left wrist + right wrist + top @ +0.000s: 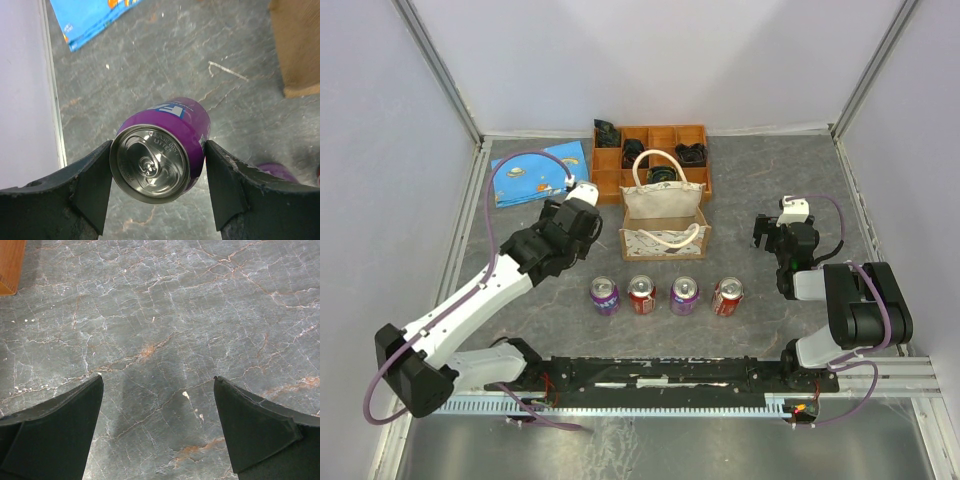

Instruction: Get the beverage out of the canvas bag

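Left of the canvas bag (663, 215), the left gripper (158, 150) is clamped on a purple soda can (160, 162), held up off the table (760, 190), I'd guess bound for the row of four cans (641, 295) nearer the arms. Far right, the right gripper (157, 430) hangs spread and empty, out of the way.

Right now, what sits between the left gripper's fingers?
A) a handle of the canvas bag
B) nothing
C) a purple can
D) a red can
C: in the left wrist view a purple can, its silver top towards the camera, is clamped by the left gripper, with one of the fingers against each of its sides.
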{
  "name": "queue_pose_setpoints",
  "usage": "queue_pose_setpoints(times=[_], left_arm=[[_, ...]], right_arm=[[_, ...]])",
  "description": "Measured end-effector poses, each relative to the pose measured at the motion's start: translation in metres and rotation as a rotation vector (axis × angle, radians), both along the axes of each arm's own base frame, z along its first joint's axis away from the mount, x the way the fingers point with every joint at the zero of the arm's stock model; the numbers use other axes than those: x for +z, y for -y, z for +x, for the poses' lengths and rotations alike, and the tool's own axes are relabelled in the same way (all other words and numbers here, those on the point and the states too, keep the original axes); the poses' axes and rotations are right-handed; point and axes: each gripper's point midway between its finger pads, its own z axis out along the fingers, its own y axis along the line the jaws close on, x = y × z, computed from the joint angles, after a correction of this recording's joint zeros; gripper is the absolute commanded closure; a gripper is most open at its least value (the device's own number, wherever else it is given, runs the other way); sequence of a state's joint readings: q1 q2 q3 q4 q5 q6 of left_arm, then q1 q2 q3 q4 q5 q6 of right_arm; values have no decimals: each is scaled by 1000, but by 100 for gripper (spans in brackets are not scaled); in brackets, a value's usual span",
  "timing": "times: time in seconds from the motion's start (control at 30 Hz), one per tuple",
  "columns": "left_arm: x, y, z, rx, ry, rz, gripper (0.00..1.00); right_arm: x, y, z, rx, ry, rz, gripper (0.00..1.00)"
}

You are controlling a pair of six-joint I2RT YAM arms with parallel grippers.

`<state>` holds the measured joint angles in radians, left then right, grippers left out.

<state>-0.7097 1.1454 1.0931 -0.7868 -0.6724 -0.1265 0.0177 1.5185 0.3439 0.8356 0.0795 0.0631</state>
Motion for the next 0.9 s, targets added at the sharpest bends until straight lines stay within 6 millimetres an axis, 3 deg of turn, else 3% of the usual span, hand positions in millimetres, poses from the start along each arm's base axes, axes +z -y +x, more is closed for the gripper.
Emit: queue_pose_setpoints(times=[0.2, 0.6, 0.9], left_arm=[[-31, -7, -5, 27, -45, -39, 97], [-74, 28, 14, -35, -134, -82, 97], [-105, 42, 15, -71, -228, -80, 96]], right_arm=[[0, 0, 0, 0, 0, 0, 1], [0, 0, 0, 0, 0, 0, 1], [0, 0, 0, 0, 0, 0, 1]])
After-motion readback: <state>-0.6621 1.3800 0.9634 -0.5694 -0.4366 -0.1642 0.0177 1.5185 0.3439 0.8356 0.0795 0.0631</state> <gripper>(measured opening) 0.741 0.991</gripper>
